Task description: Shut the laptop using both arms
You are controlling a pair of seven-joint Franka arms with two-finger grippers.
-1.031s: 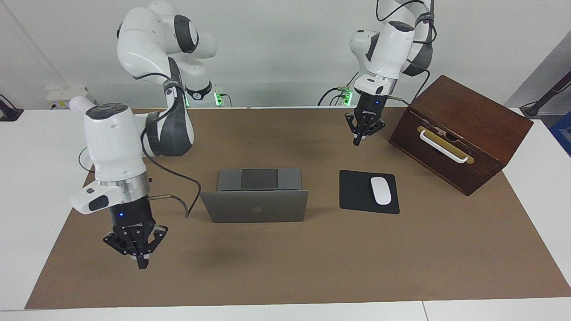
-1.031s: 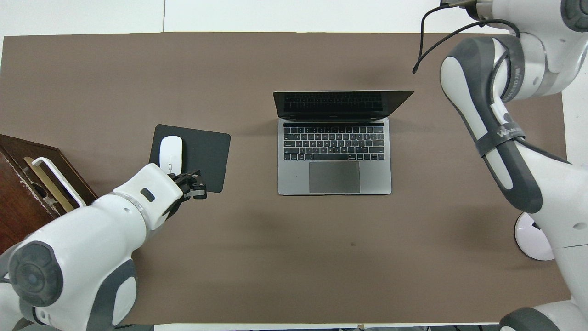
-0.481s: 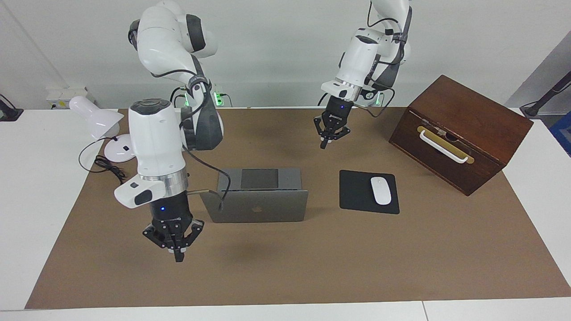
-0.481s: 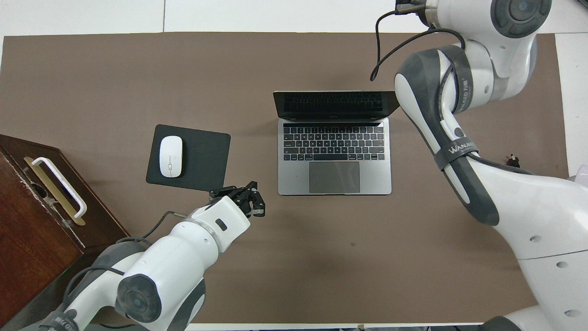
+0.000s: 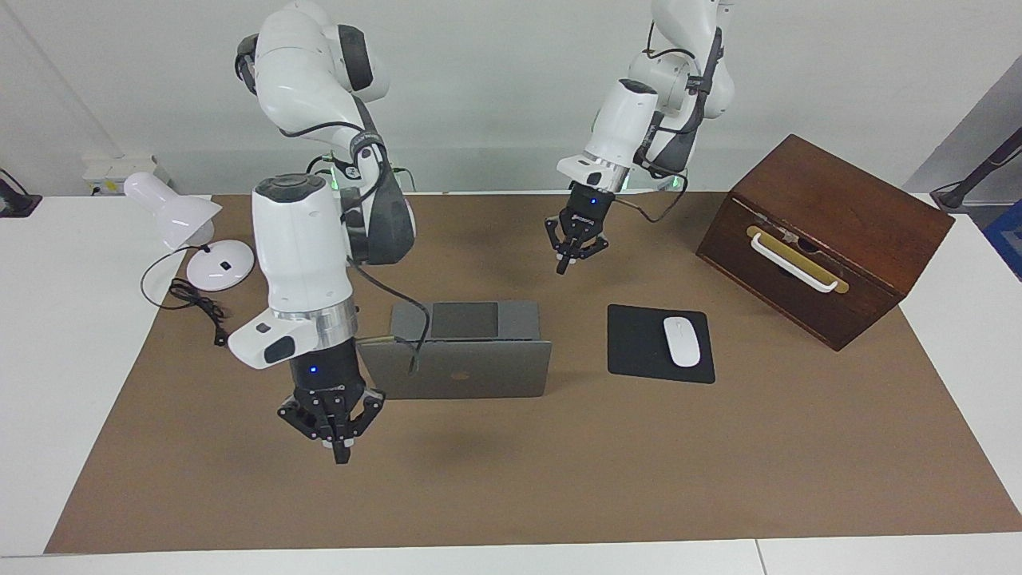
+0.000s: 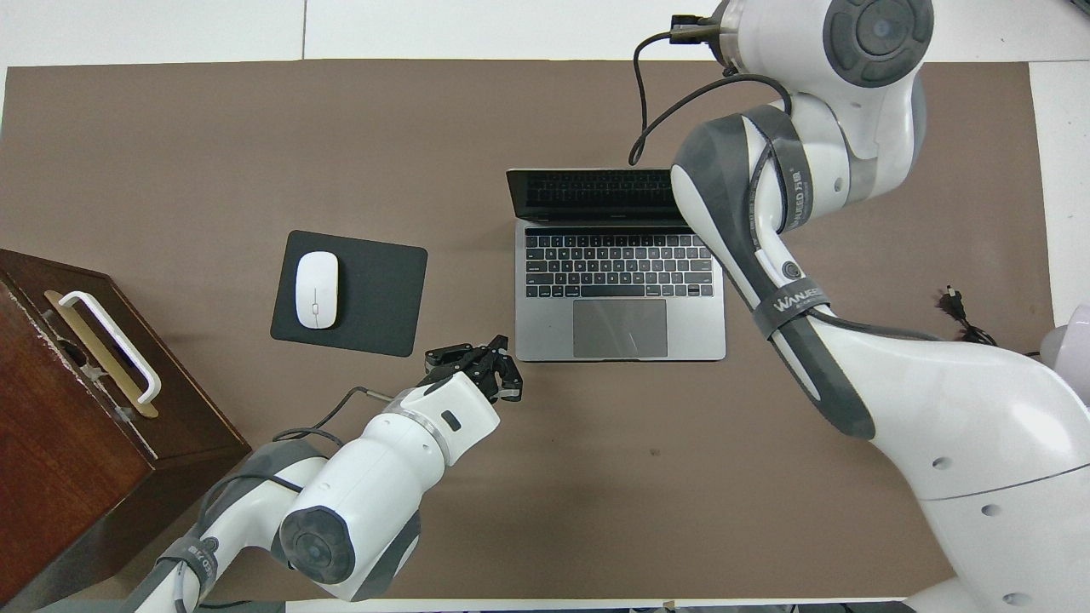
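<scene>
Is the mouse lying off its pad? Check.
No: the white mouse lies wholly on the black mouse pad, beside the open laptop.

laptop [image 5: 455, 351] open on the brown mat [image 5: 718, 463] | right gripper [image 5: 342, 458] pinched closed, hanging over mat by the lid | left gripper [image 5: 562, 268] closed too, over mat nearer robots

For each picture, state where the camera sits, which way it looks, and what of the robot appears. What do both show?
Facing view: high across the table, looking at both arms, with right claw and left claw raised.
Overhead view: above the robots' end, looking steeply down; left claw visible, right claw hidden.
Shared: open laptop, mouse, wooden box.
</scene>
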